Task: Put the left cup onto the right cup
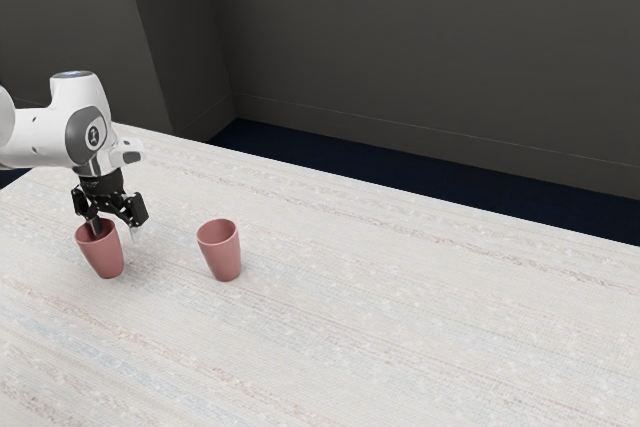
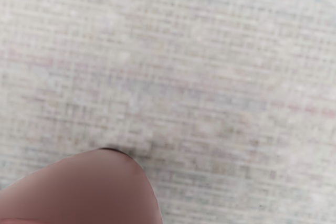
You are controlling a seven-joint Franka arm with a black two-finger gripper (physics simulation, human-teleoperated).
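Two pink cups stand upright on the pale table. The left cup (image 1: 101,251) is at the exterior view's left and the right cup (image 1: 220,249) stands a short way to its right, apart from it. My gripper (image 1: 114,231) hangs at the left cup's rim, open. One finger (image 1: 96,228) dips into the cup's mouth, while the other (image 1: 134,233) is outside its right wall with a gap to it. In the wrist view the left cup (image 2: 79,192) is a blurred pink shape just under my hand.
The table (image 1: 400,327) has a pale woven-looking top that stretches wide toward the exterior view's right and front. Its far edge runs diagonally before a dark floor and grey walls. The white arm (image 1: 50,132) comes in from the left.
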